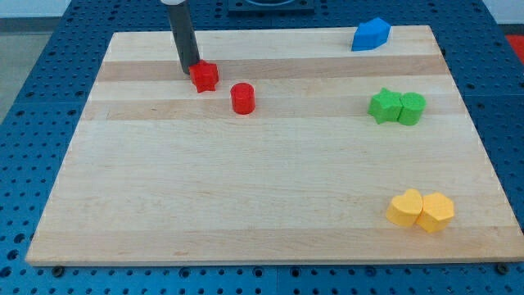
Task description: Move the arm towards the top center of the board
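My tip [189, 70] rests on the wooden board [246, 188] near the view's top left, touching or just left of a red star-shaped block [205, 76]. A red cylinder [242, 97] stands a little to the lower right of the star. The dark rod rises from the tip up out of the view's top. The tip is left of the board's top centre.
A blue block [371, 34] sits at the top right edge. A green star [384, 106] and a green cylinder [411, 108] touch at the right. Two yellow blocks [420, 210] sit together at the lower right. Blue perforated table surrounds the board.
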